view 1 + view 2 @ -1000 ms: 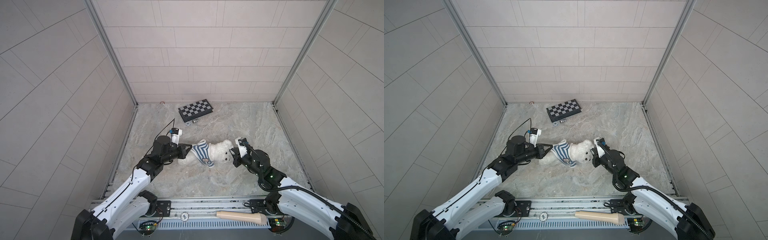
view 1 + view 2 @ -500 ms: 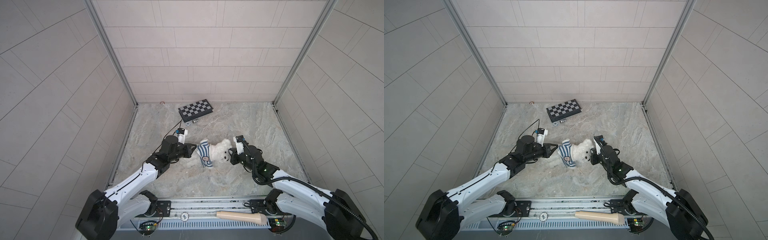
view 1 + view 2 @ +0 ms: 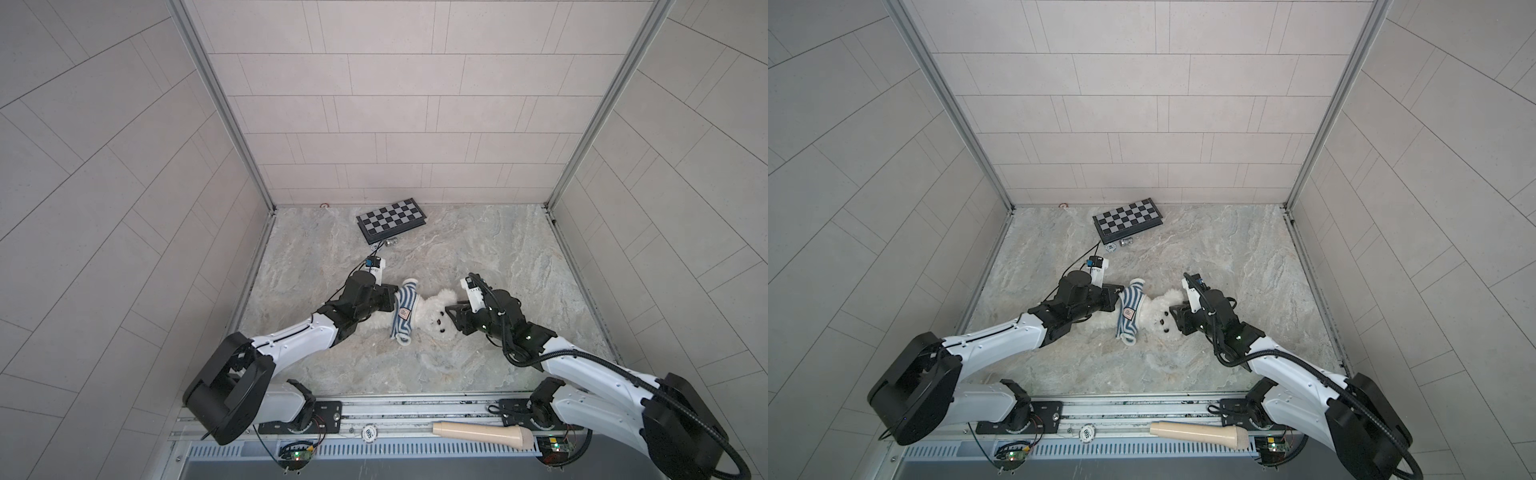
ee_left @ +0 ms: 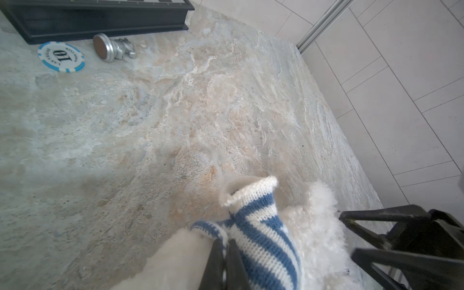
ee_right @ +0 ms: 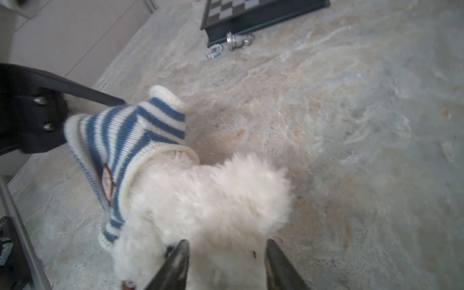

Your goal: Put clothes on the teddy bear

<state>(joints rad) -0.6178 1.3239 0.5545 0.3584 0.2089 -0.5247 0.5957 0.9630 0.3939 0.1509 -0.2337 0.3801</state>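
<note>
Pinching shirt (image 4: pixel 263 241) w/ L gripper (image 4: pixel 224 242) | R gripper (image 5: pixel 226 244) spread round teddy bear (image 5: pixel 213 195) head

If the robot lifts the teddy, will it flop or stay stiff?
Probably flop: the teddy is fluffy plush, and its knitted shirt bunches where the left gripper pinches it. It probably won't roll; it lies sprawled on the table.

- Walls (image 3: pixel 407 104): three faces of pale rectangular tiles, at the rear and both sides. The rear face stands well beyond the left claw (image 3: pixel 392 297) and the right claw (image 3: pixel 449 318).
- Corner posts (image 3: pixel 223 104): silver metal profiles at both rear corners.
- Tabletop (image 3: pixel 478 249): marbled beige-grey stone pattern, beneath both claws.
- Metal rail (image 3: pixel 415 409): along the front tabletop edge, on the side of both claws away from the rear face.
- Light: even and diffuse, with soft shadows.
</note>
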